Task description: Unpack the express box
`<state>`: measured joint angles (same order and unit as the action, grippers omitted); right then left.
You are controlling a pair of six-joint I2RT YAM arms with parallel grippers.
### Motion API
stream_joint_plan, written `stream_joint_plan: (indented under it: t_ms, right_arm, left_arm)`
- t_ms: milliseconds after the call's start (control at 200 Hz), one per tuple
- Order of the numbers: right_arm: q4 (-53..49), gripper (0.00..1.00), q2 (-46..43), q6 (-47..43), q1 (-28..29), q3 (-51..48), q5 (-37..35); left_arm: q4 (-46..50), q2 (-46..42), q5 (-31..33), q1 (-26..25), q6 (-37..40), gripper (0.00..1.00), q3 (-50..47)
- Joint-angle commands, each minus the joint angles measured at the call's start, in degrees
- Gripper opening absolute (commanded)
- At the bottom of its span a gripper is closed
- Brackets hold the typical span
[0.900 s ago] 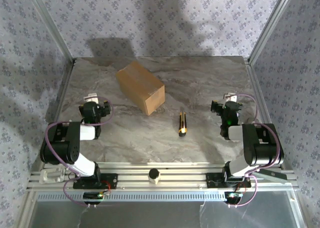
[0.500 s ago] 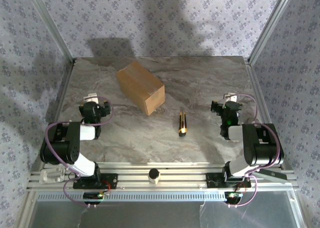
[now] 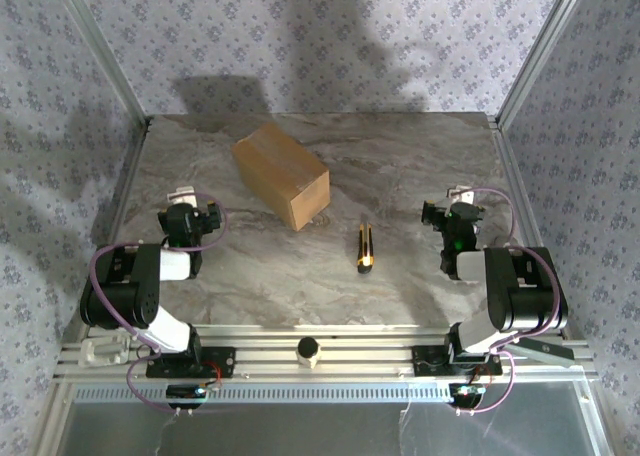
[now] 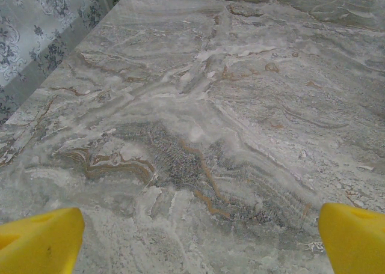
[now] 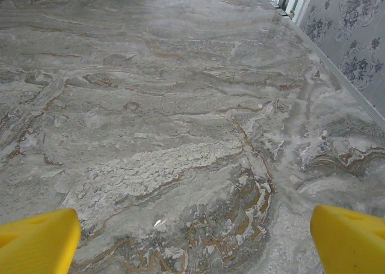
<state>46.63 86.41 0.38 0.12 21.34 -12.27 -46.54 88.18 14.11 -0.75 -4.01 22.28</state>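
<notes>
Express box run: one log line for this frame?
stage: pre-contact | express box: closed, on table | yellow-black tool: lying right of box, apart | left gripper: open, empty | right gripper: open, empty

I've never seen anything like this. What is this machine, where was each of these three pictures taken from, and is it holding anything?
The machine is two small robot arms bolted at the near edge of a marble-patterned table. The wide picture comes from a fixed camera above and behind them, with the left arm on the left and the right arm on the right. The other two pictures come from a camera on each wrist. The yellow wedges in their bottom corners are fingertips.

On the table lie a closed brown cardboard express box and, nearer the arms, what looks like a black-and-yellow box cutter.

The left tool and the right tool are both open, with bare table between their fingers. Nothing is held.
</notes>
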Motion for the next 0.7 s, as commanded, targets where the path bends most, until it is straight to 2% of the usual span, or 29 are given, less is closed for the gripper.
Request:
stream_joint_plan:
  t_ms: [0,695]
  right_arm:
    - [1.37,1.00,0.59,0.16,-0.17,0.10,-0.83]
    - [1.18,1.00,0.64,0.09,-0.17,0.17,-0.82]
  left_arm:
    - [-2.32,-0.28,-1.25,0.14,0.65,1.00,0.22]
    - [-2.14,-0.35,-2.33,0.51,0.44,1.00,0.29]
